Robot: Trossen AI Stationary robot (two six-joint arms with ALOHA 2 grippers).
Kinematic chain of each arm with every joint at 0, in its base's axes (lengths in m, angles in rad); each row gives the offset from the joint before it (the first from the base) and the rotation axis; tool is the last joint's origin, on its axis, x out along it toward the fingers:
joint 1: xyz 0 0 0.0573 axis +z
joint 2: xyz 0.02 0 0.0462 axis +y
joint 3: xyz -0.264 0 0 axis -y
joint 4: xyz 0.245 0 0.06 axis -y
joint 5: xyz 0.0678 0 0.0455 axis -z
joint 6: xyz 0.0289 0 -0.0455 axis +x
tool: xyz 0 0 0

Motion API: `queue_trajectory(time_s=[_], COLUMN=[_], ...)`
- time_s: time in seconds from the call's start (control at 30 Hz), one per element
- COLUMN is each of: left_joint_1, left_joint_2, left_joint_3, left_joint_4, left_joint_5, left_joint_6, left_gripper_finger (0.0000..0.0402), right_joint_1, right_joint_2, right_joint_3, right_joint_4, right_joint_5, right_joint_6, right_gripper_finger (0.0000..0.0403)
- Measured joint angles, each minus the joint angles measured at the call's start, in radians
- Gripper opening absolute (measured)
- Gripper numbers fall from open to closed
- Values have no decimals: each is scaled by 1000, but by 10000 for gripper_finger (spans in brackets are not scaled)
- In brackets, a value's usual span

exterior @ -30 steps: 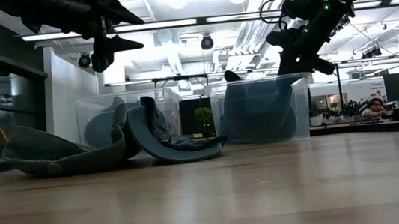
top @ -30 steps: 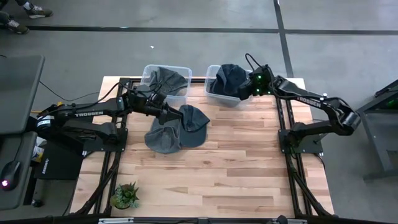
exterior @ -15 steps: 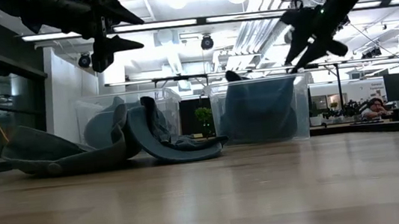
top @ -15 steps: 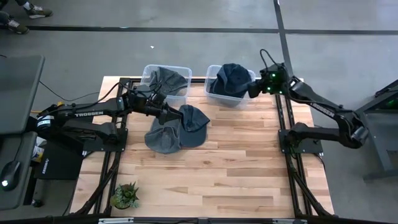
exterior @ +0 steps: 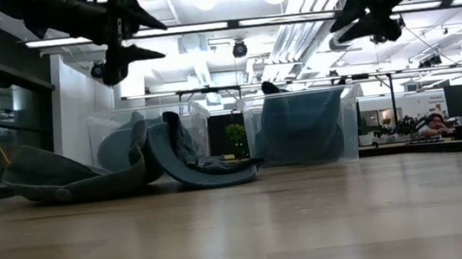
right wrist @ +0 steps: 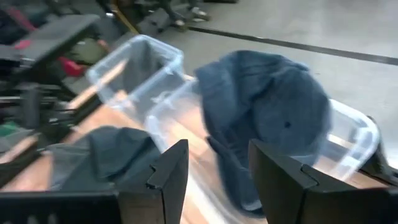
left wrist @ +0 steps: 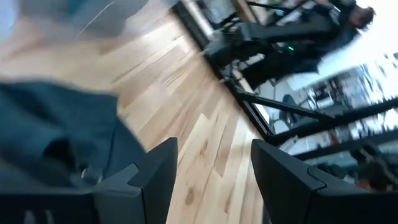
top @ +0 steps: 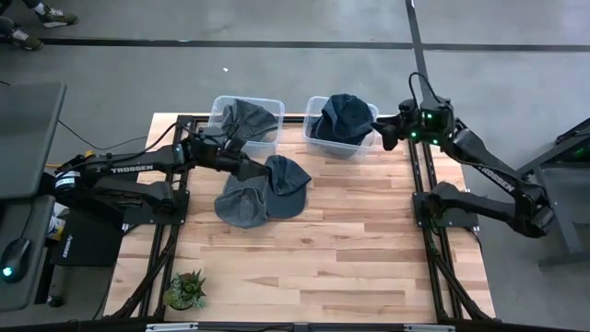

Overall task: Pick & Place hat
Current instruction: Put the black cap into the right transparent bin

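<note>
Two dark blue-grey hats [top: 242, 201] [top: 288, 183] lie side by side on the wooden table, crowns resting on the boards. A third hat [top: 247, 117] fills the left clear bin [top: 218, 103]. A fourth hat [top: 344, 112] sits in the right clear bin [top: 314, 103], draped over its rim [right wrist: 267, 118]. My left gripper [top: 253, 169] [left wrist: 211, 180] hovers open above the table hats [left wrist: 56, 137], well clear of them in the low view [exterior: 129, 38]. My right gripper [top: 385, 132] [right wrist: 217, 180] is open, raised beside the right bin on its right side [exterior: 354, 20].
A small potted plant [top: 187, 289] stands at the table's near left corner. Bare boards [top: 359, 240] spread over the table's near and right parts. The two bins stand along the far edge. A person sits at a desk far behind the table [exterior: 434, 124].
My right gripper has drawn back from over the right bin, moving toward the table's right edge and upward. The hat in that bin has stayed in place. The hats on the table have not moved.
</note>
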Motion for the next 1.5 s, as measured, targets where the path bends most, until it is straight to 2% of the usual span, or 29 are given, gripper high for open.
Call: queue_trajectory(time_s=[0.23, 0.37, 0.6, 0.77, 0.93, 1.1, 1.23, 1.5], left_joint_1=[0, 1, -15, -60, -112, -151, -167, -170], left_joint_2=[0, 0, 11, 88, 176, 217, 229, 243], left_joint_3=[0, 0, 0, 1, 2, 2, 5, 84], left_joint_4=[-211, -245, -276, -247, -199, -179, -148, -216], left_joint_5=[-97, -140, -274, -327, -406, -517, -550, -622], left_joint_6=[-221, -276, -283, -288, -303, -338, -340, -296], left_gripper_finger=[202, 202, 202, 202, 202, 202, 202, 202], right_joint_1=[33, 59, 136, 208, 259, 280, 284, 284], right_joint_2=[-73, -93, -95, -95, -95, -94, -94, -94], right_joint_3=[1, 1, 1, 2, 2, 2, 2, 2], right_joint_4=[-24, -55, -88, -99, -136, -165, -178, -194], right_joint_5=[-30, -31, -30, -19, 37, 49, 52, 59], right_joint_6=[18, 16, -13, -40, -83, -94, -107, -115], right_gripper_finger=[162, 162, 162, 162, 162, 162, 162, 162])
